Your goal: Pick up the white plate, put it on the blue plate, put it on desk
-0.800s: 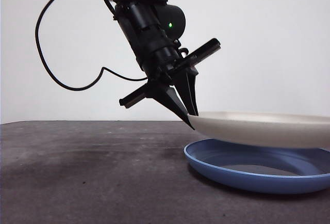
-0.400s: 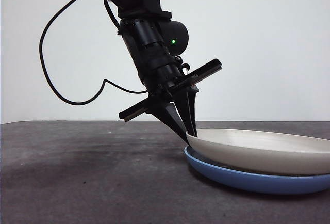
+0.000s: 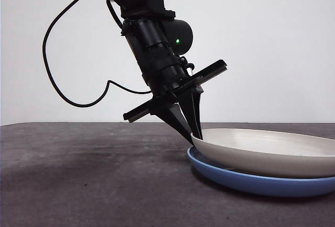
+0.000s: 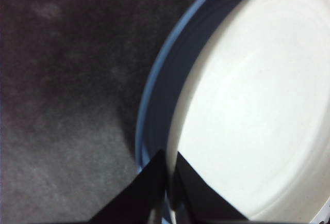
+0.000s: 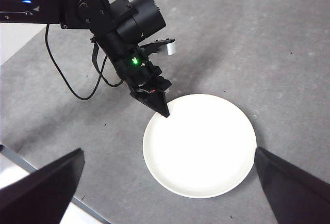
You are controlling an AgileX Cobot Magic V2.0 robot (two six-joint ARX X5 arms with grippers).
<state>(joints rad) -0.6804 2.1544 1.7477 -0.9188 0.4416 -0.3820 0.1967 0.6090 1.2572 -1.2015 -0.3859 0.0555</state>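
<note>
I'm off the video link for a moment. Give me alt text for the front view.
The left pincer grips the rim of the white plate, which sits slightly tilted in the blue plate on the dark desk. Its black arm slants down from the upper left.

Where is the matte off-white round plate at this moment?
In the front view, the matte off-white round plate lies low on the right, resting in the glossy blue plate, with the left gripper shut on its near-left rim.

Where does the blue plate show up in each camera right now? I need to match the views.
Front view: blue plate low right, under the white plate.
Left wrist view: blue rim curving beside the white plate.
Right wrist view: not visible; the white plate covers it.
Shared landmark: the left gripper pinching the white plate's rim.
</note>
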